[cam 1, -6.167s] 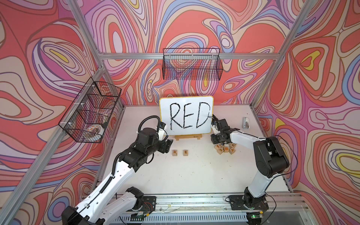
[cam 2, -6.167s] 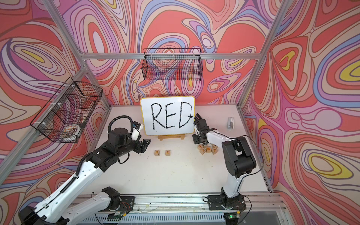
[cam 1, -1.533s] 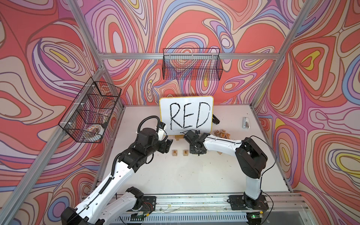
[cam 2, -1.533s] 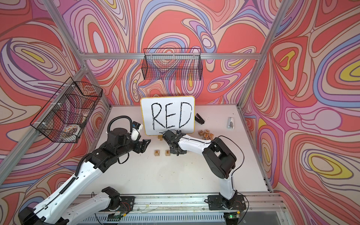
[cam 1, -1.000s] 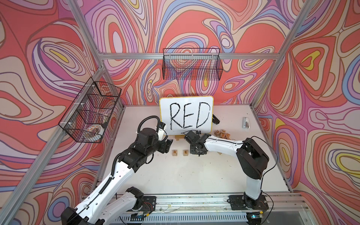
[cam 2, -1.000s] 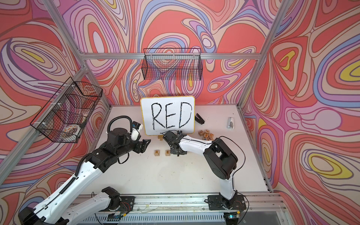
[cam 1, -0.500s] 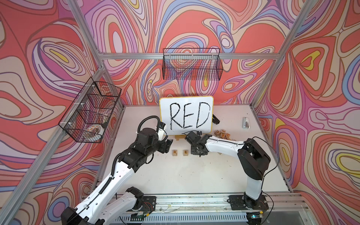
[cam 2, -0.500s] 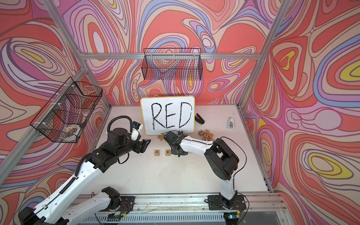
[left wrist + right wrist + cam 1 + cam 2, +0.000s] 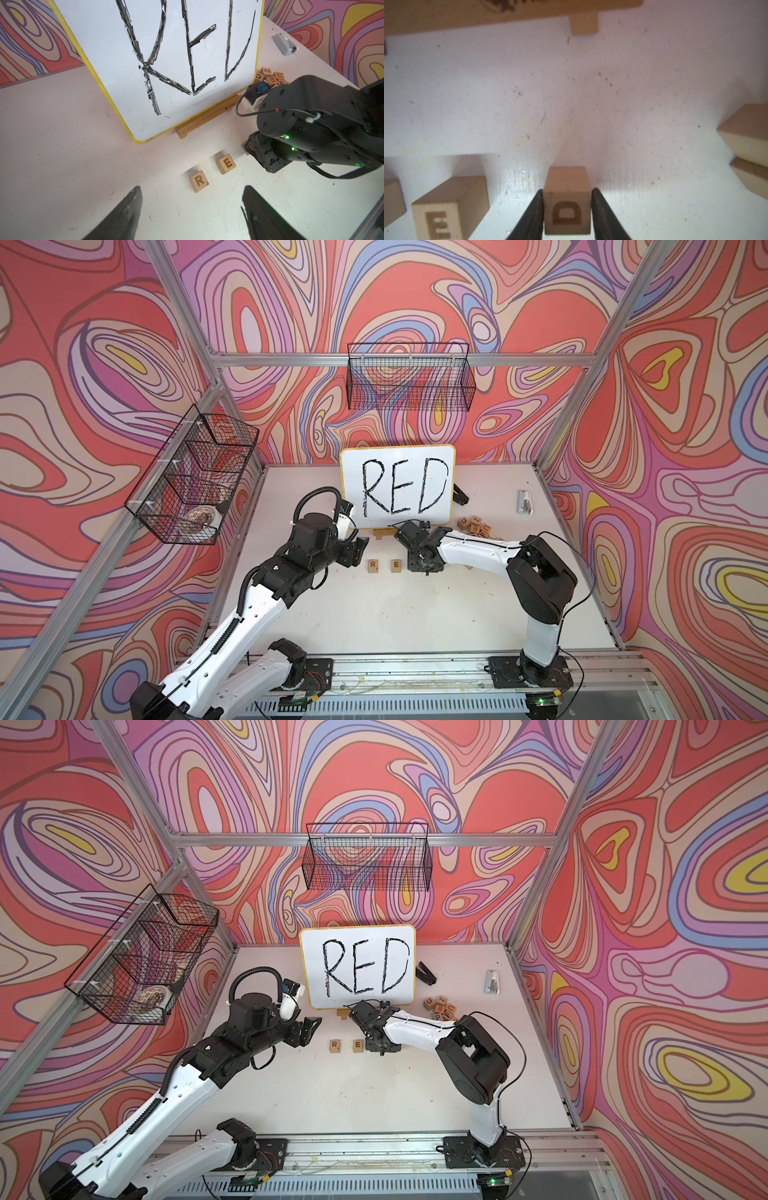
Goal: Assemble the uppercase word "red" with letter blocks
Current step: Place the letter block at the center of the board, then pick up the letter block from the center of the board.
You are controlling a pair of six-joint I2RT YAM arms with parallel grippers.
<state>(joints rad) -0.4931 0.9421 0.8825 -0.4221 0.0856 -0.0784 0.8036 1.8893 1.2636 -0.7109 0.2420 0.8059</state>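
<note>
D [image 9: 567, 204] now down on worktop [image 9: 571, 93] just beside E [image 9: 440, 216], brought from pile [image 9: 473, 526]; right fingers [image 9: 532, 216] clamp its sides, left fingers [image 9: 122, 212] apart, empty. Word's complete imo, I just need release.

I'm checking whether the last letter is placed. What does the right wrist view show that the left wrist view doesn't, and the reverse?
Only the right wrist view: the light-wood cube printed D, with the right gripper's black fingers against its sides.
Only the left wrist view: the yellow-rimmed whiteboard reading RED, the light-wood cube printed R, a heap of spare lettered cubes, the left gripper's open fingers.
Both: the light-wood cube printed E, the whiteboard's wooden stand, the white table.
</note>
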